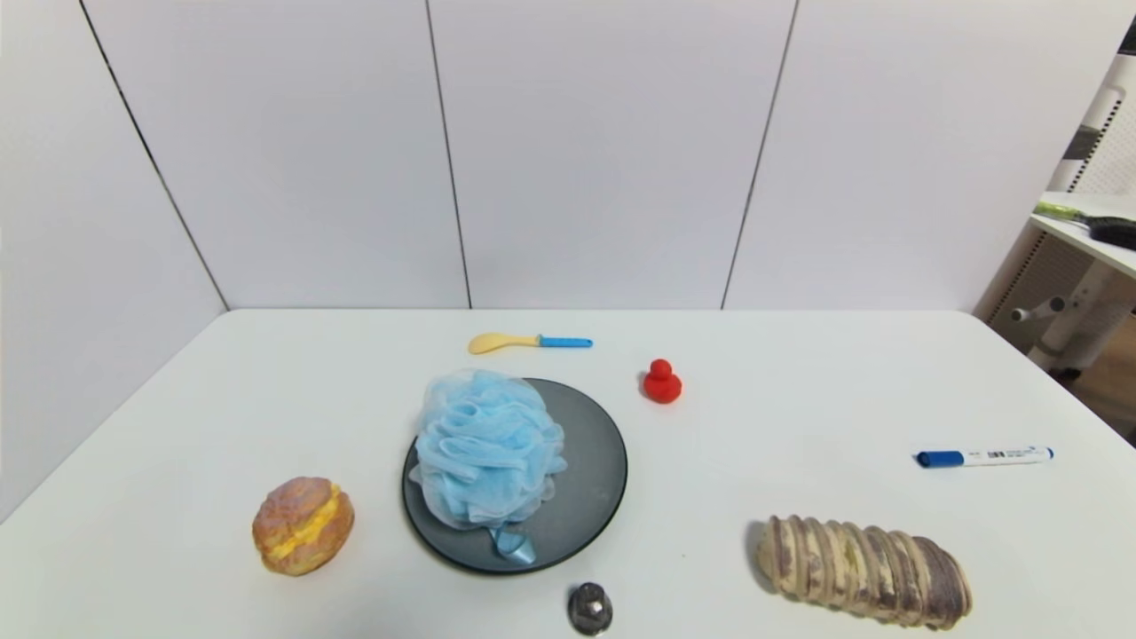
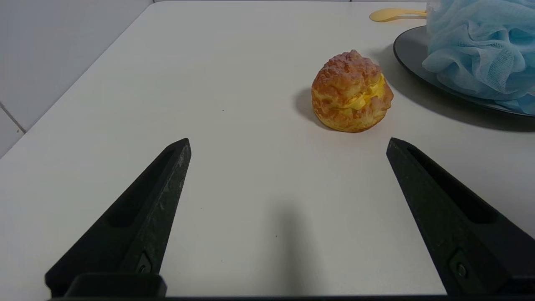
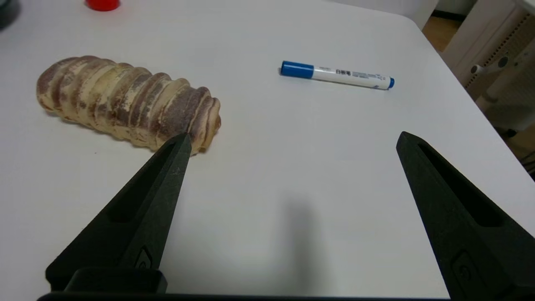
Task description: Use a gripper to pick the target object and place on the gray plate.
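We see the blue pouf (image 1: pixel 488 453) already sitting on the gray plate (image 1: pixel 595 461), nearer our left gripper (image 2: pixel 288 144) than our right gripper (image 3: pixel 292 144), and both have fingers wide apart, holding nothing.

Bright, even light fills the room, apparently from overhead: the white bench (image 1: pixel 799 426) shows no harsh glare. Shadows are soft and short; the cream puff (image 2: pixel 351 92) throws a faint one on its side away from the gray plate (image 2: pixel 411 56), and each wrist view has a blurry dark streak on the bench between the fingers. The head view bows slightly at the edges. Close-up fingers (image 3: pixel 146 217) look slightly soft.
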`<state>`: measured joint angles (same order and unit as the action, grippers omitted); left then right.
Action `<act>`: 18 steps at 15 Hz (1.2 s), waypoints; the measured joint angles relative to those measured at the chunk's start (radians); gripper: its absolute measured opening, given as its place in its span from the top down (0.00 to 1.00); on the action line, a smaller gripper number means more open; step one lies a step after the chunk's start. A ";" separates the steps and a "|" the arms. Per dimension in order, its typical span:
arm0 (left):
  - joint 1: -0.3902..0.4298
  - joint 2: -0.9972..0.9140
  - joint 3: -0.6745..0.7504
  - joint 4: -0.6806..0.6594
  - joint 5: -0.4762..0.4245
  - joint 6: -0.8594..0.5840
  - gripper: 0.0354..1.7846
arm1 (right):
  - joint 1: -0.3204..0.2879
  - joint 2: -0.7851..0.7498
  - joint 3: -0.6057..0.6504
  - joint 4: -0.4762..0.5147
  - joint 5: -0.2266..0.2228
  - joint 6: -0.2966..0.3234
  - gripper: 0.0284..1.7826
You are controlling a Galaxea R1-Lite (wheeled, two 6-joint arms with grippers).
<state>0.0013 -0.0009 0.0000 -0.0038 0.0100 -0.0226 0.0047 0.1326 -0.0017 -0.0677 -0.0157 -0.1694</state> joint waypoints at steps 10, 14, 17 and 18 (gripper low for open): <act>0.000 0.000 0.000 0.000 0.000 0.000 0.06 | -0.005 -0.134 0.001 0.065 0.036 0.132 0.05; 0.000 0.000 0.000 0.000 0.000 0.000 0.06 | -0.005 -0.134 0.002 0.064 0.005 0.171 0.05; 0.000 0.000 0.000 0.000 0.000 0.000 0.06 | -0.005 -0.134 0.002 0.064 0.002 0.176 0.05; 0.000 0.000 0.000 0.000 0.000 0.000 0.06 | -0.005 -0.134 0.002 0.064 0.001 0.179 0.05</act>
<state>0.0013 -0.0009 0.0000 -0.0038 0.0104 -0.0221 0.0000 -0.0019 0.0000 -0.0032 -0.0143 0.0100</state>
